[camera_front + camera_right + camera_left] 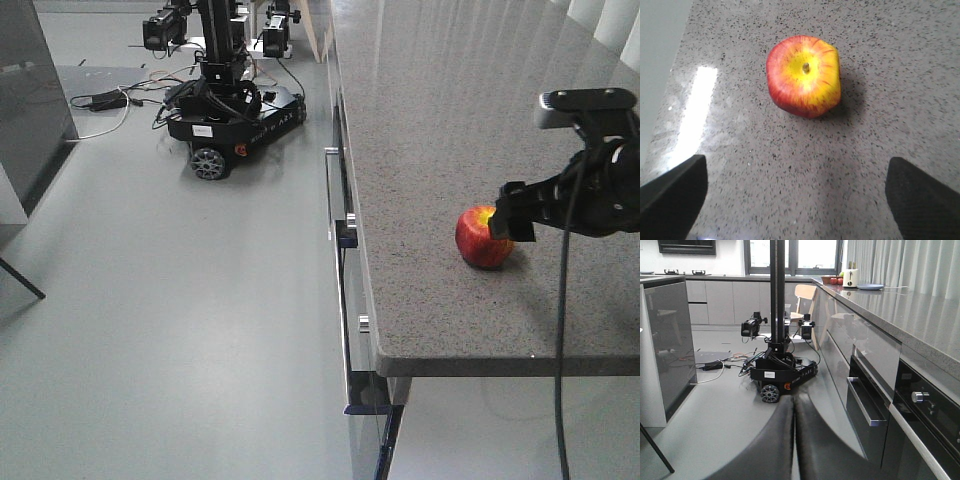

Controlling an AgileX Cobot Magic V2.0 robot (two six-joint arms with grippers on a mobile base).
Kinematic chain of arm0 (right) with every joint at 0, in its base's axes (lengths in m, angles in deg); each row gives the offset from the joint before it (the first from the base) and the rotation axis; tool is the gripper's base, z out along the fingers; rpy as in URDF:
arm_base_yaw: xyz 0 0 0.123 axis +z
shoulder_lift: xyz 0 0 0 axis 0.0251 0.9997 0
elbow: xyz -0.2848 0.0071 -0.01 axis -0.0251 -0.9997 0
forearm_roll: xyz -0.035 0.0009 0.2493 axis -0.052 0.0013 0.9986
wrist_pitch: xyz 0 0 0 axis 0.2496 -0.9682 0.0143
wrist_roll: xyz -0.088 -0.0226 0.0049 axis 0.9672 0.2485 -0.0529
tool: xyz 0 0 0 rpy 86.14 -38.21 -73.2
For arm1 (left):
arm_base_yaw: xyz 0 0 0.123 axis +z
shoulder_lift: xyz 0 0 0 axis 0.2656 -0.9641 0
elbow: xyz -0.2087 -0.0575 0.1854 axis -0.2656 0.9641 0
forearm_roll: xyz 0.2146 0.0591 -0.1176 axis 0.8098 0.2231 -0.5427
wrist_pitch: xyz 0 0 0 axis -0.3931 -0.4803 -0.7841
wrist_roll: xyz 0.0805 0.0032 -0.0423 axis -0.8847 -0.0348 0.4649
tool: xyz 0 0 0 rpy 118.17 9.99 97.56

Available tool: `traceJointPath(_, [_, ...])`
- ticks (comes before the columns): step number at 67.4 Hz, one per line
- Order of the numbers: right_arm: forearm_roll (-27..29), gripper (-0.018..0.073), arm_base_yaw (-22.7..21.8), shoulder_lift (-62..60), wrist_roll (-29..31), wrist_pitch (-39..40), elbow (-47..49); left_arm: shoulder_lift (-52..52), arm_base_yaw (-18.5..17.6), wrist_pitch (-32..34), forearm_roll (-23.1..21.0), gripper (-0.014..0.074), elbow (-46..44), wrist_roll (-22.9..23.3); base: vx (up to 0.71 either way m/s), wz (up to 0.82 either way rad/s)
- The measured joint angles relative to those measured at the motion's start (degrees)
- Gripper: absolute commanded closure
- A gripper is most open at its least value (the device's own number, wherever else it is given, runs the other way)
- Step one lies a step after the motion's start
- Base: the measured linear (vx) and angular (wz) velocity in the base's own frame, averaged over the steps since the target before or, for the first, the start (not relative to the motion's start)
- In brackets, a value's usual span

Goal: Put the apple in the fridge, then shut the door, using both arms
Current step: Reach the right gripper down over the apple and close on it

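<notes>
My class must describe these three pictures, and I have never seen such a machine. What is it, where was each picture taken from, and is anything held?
It is a two-armed robot on wheels. The front-facing camera shows a stone-topped counter with a red and yellow apple on it. The other two cameras sit on the wrists. The right pincer is open, pointed at the apple, holding nothing. The left pincer is shut and empty, facing a kitchen aisle where another wheeled robot stands.

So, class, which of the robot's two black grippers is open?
The right gripper, facing the red-and-yellow apple on the speckled grey stone counter: its fingers stand wide apart, while the left gripper is pressed shut.
</notes>
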Motion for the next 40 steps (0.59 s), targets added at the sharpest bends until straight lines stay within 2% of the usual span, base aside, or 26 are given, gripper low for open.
traceJointPath(40, [0.13,-0.0086,0.00,18.44,0.17,-0.59,13.16,0.00,0.00,0.00,0.00,0.0602,0.00,0.00,0.00,0.00])
